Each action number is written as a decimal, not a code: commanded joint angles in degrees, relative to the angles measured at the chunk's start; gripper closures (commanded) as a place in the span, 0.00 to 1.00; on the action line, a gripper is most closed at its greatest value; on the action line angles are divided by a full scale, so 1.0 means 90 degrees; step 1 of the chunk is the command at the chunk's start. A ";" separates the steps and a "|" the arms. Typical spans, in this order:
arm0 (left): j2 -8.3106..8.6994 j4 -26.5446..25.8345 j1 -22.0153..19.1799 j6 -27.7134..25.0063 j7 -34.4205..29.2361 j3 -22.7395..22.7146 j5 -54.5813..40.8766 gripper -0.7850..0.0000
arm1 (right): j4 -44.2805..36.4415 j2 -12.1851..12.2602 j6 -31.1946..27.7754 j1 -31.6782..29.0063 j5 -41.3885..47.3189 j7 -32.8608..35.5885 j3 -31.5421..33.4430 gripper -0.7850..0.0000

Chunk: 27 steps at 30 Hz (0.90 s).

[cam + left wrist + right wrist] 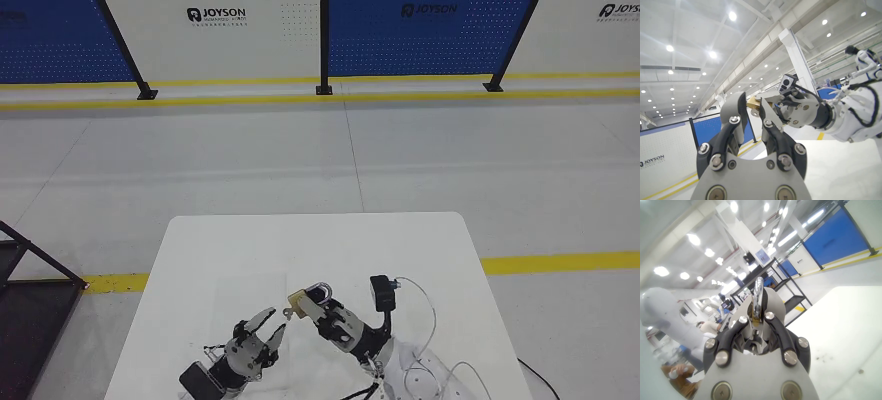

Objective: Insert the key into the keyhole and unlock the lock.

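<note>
Top view: the right end effector (308, 303) is gripping the brass lock (299, 298) above the white desk (220, 260), with the shackle (318, 291) pointing up and to the right. The left end effector (277, 320) is hovering just beside it with its fingers spread. The key (288, 312) is sticking out of the lock's body into the gap in front of those fingers.

Left wrist view: the left end effector (752, 98) is standing released, its two fingers (738, 109) well parted. The lock's brass body (753, 102) and the silver key head (754, 113) are sitting between the fingertips; I cannot tell whether either pad is touching the key. The right end effector is clenching the lock from the far side.

Right wrist view: the right end effector (759, 296) is clamping the lock (755, 316) between its fingers, and the chrome shackle (758, 289) is rising past the fingertips. The desk (838, 323) is lying below.
</note>
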 commanded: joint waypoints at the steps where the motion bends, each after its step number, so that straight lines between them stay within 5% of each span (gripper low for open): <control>1: 0.0035 -0.0112 0.0144 -0.0798 -0.0267 -0.0067 -0.0533 0.00 | 0.0114 -0.0011 0.0145 0.0054 0.0056 0.0017 -0.0014 1.00; 8: 0.0332 -0.0736 0.1006 -0.3595 -0.2703 -0.1171 -0.3118 0.00 | 0.1013 -0.0124 0.1389 0.0945 0.0906 0.1517 -0.0426 1.00; 11: 0.0483 -0.0871 0.1313 -0.4187 -0.4244 -0.1827 -0.4408 0.00 | 0.1524 -0.0249 0.2020 0.1457 0.1165 0.2408 -0.0892 1.00; 17: 0.0707 -0.1085 0.1674 -0.4349 -0.6633 -0.2736 -0.6580 0.00 | 0.2441 -0.0607 0.2845 0.2344 0.1252 0.3428 -0.1896 1.00; 20: 0.0758 -0.1211 0.1800 -0.4196 -0.7260 -0.2964 -0.7019 0.00 | 0.2788 -0.0796 0.2997 0.2628 0.1294 0.3560 -0.2279 1.00; 24: 0.0758 -0.1211 0.1800 -0.4196 -0.7260 -0.2964 -0.7019 0.00 | 0.3276 -0.1028 0.3154 0.2916 0.1357 0.3536 -0.2631 1.00; 25: 0.0758 -0.1211 0.1800 -0.4196 -0.7260 -0.2964 -0.7019 0.00 | 0.3392 -0.1080 0.3201 0.2977 0.1334 0.3523 -0.2708 0.94; 26: 0.0758 -0.1211 0.1800 -0.4196 -0.7260 -0.2964 -0.7019 0.00 | 0.3501 -0.1130 0.3241 0.3024 0.1308 0.3531 -0.2789 0.67; 27: 0.0758 -0.1211 0.1800 -0.4196 -0.7260 -0.2964 -0.7019 0.00 | 0.3590 -0.1176 0.3260 0.3068 0.1313 0.3539 -0.2850 0.56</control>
